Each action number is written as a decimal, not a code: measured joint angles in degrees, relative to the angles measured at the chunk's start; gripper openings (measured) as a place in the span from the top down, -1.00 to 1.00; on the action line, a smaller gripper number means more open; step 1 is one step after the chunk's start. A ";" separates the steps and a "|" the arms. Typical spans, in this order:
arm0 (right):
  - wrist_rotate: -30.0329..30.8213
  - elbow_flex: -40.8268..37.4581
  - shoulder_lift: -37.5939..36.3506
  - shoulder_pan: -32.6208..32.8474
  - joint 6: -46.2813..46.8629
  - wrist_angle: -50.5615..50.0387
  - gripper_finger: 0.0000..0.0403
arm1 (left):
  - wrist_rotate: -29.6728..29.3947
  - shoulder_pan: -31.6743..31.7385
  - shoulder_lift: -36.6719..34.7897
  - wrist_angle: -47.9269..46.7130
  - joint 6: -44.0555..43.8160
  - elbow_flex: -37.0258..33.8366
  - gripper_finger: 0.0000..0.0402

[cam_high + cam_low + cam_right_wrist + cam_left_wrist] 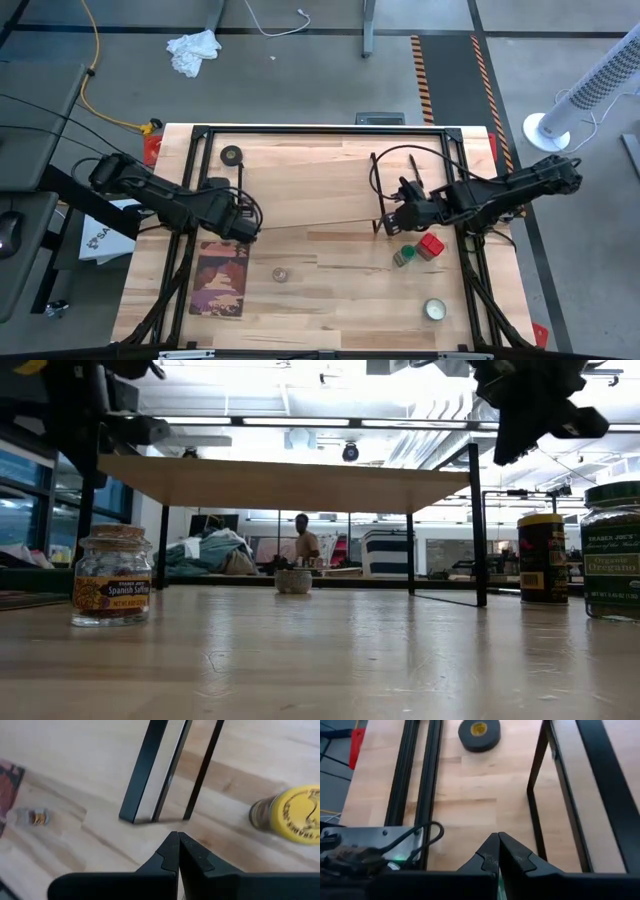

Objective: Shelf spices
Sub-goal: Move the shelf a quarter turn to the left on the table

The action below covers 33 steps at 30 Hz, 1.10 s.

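No spice stands on the shelf (300, 185) yet, so the task appears to be at its opening step, with neither arm committed to a pick. The shelf occupies the far middle of the table (330, 320), its light board raised on thin black legs. The left gripper (245, 228) hovers off the shelf's left near corner with its fingers pressed together and nothing between them; the black tape roll (232, 155) lies farther back on the left. The right gripper (392, 226) hovers at the shelf's right near corner, fingers likewise together and empty. Just near of it stand the green-lidded jar (403, 257) and the red-topped container (431, 246), close beside each other; the yellow-lidded jar (292, 817) shows only in the right wrist and low views, close to the gripper beside the shelf leg. The tiny clear jar (280, 274) sits alone in the middle of the table, well apart from both arms, and a flat round pale tin (434, 310) rests near the right front. A patterned mat (224, 278) lies on the left. The next move calls for both grippers to open their fingers, descend at the shelf's ends, and close on it to straighten the skewed shelf.
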 joint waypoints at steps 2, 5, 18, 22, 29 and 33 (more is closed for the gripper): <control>1.14 0.00 0.67 -0.62 -0.45 0.08 1.00 | -0.63 0.80 0.00 -0.11 -0.81 -0.37 1.00; 1.07 0.00 1.95 -1.58 -0.89 1.83 1.00 | -3.08 2.28 0.00 0.03 -1.20 -0.34 1.00; -1.45 -0.02 3.90 -0.14 -0.45 6.91 1.00 | -13.55 11.77 -0.08 4.22 0.06 -0.32 1.00; -0.89 -0.02 3.84 0.17 -0.71 6.22 1.00 | -14.36 14.33 -0.17 7.61 5.46 -0.10 1.00; 2.57 -0.02 0.34 -1.06 -0.96 -2.62 1.00 | -15.18 13.31 -1.33 -0.05 7.11 6.24 1.00; 4.29 -0.02 -4.11 -2.30 -1.07 -7.16 1.00 | -15.48 10.89 -3.54 1.09 18.64 10.00 1.00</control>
